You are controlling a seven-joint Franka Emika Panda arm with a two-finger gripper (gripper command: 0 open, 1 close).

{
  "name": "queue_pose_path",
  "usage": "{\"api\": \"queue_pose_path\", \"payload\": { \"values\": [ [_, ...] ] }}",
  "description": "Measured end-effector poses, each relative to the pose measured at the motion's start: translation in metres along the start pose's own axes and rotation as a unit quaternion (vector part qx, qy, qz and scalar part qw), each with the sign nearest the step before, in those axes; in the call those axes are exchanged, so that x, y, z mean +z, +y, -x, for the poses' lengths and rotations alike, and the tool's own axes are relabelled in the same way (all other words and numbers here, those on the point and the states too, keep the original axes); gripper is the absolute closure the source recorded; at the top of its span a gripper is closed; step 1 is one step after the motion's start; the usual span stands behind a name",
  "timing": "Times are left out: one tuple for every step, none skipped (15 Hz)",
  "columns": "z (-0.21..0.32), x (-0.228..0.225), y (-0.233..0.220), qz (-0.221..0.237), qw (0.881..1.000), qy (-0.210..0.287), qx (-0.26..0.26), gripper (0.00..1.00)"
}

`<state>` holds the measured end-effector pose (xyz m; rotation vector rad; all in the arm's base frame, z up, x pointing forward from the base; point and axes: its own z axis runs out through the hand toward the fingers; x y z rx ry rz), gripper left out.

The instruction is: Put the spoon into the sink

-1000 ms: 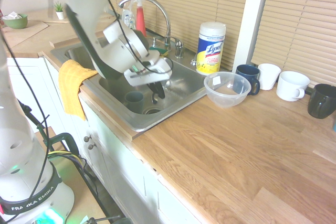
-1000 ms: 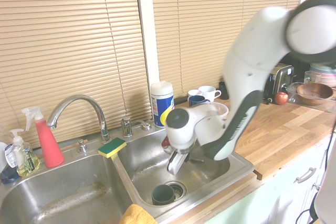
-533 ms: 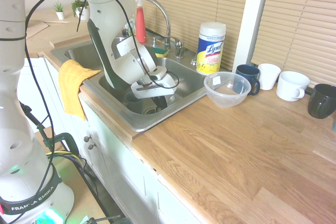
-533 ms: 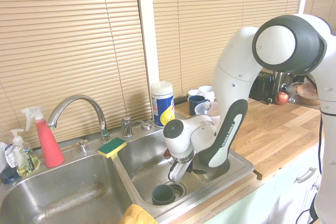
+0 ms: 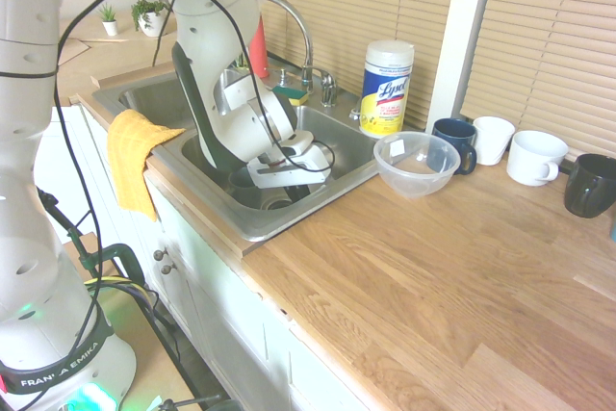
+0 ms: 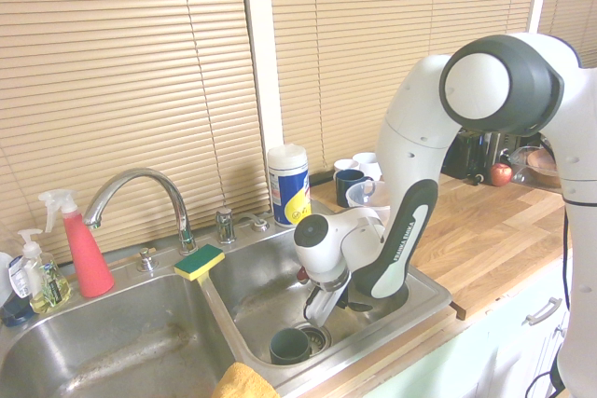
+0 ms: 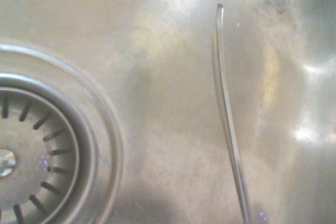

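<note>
Reaching steeply down into the near basin of the sink (image 5: 332, 156), I have my jaws (image 6: 322, 309) clenched. The wrist view shows the spoon (image 7: 227, 114) as a thin handle rising from its lower edge, long axis running away from me over the steel floor, tip free, beside the round drain strainer (image 7: 42, 166). Whether I grip it or it lies there, neither exterior view shows; my own arm hides it.

Basin walls stand close on all sides of my hand; the wooden surface (image 5: 462, 276) beyond the rim lies open. A dark cup (image 6: 290, 346) sits in the basin near the drain.

I count two basins, one tap (image 6: 140, 195), one clear bowl (image 5: 416, 163), four mugs on the surface, one wipes canister (image 5: 386, 88), one yellow cloth (image 5: 132, 156), one sponge (image 6: 199, 262).
</note>
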<state>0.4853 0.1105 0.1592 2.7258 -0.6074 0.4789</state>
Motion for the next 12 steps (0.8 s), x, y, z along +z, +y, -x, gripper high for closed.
{"api": "queue_pose_path", "payload": {
  "values": [
    [0.000, 0.003, -0.001, 0.001, 1.000, -0.002, 0.001, 0.00],
    [0.000, 0.005, -0.001, 0.002, 1.000, -0.005, 0.003, 0.00],
    [0.000, 0.006, -0.002, 0.003, 1.000, -0.008, 0.004, 0.00],
    [0.000, 0.005, -0.002, 0.003, 1.000, -0.009, 0.005, 0.00],
    [0.000, 0.005, -0.002, 0.003, 1.000, -0.010, 0.006, 0.00],
    [0.000, 0.005, -0.003, 0.004, 1.000, -0.010, 0.005, 0.00],
    [0.001, 0.004, -0.004, 0.005, 1.000, -0.010, 0.004, 0.00],
    [0.002, 0.004, -0.005, 0.005, 1.000, -0.009, 0.002, 0.00],
    [0.003, 0.003, -0.006, 0.005, 1.000, -0.009, 0.001, 0.00],
    [0.003, 0.002, -0.007, 0.003, 1.000, -0.009, 0.000, 0.00],
    [0.004, -0.002, -0.009, -0.001, 1.000, -0.007, -0.001, 0.00],
    [0.006, -0.009, -0.009, -0.009, 1.000, -0.005, -0.003, 0.00]
  ]
}}
